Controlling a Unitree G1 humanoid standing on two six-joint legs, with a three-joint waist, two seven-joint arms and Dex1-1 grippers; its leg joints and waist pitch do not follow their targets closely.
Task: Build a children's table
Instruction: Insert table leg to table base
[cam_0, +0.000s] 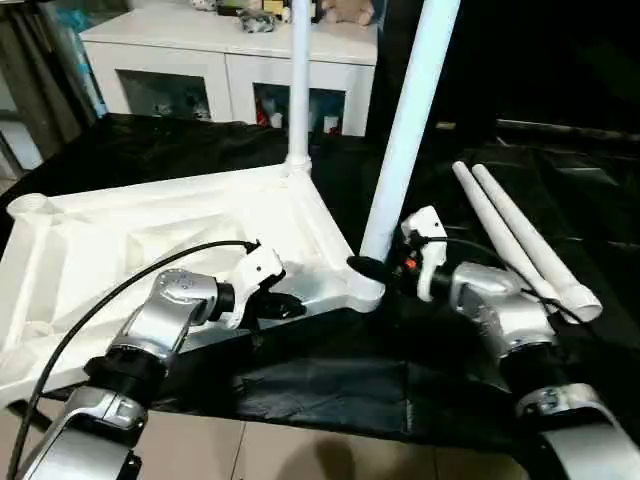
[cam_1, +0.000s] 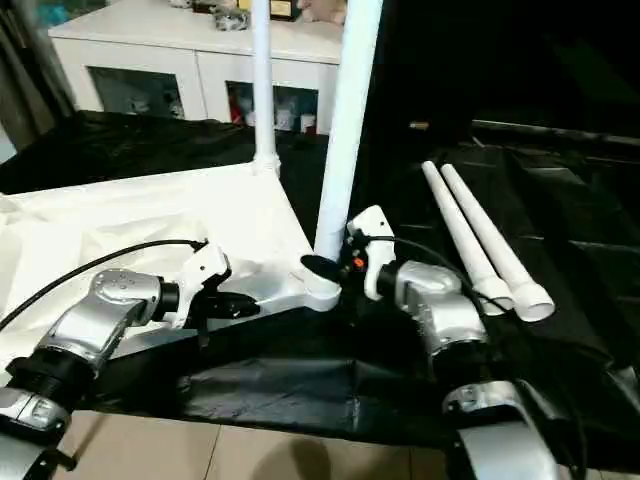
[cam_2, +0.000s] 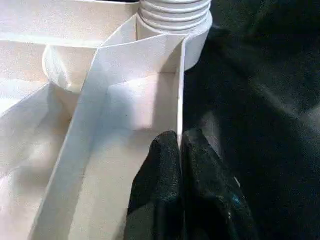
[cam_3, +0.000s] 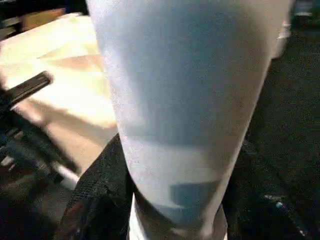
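The children's table top (cam_0: 150, 230) lies upside down on a black cloth, ribbed underside up. One white leg (cam_0: 298, 80) stands in its far corner. A second leg (cam_0: 405, 130) stands in the near right corner, and my right gripper (cam_0: 375, 268) is shut around it just above the socket; the tube (cam_3: 185, 100) sits between the black fingers (cam_3: 95, 200). My left gripper (cam_0: 285, 305) is shut on the top's near rim (cam_2: 179, 100), one finger on each side of the thin wall. Two loose legs (cam_0: 520, 240) lie side by side to the right.
A white cabinet (cam_0: 230, 70) with glass-fronted compartments stands behind the work area. A bare threaded socket (cam_0: 30, 205) rises at the top's far left corner. The black cloth (cam_0: 330, 390) ends just in front of me, with tan floor below it.
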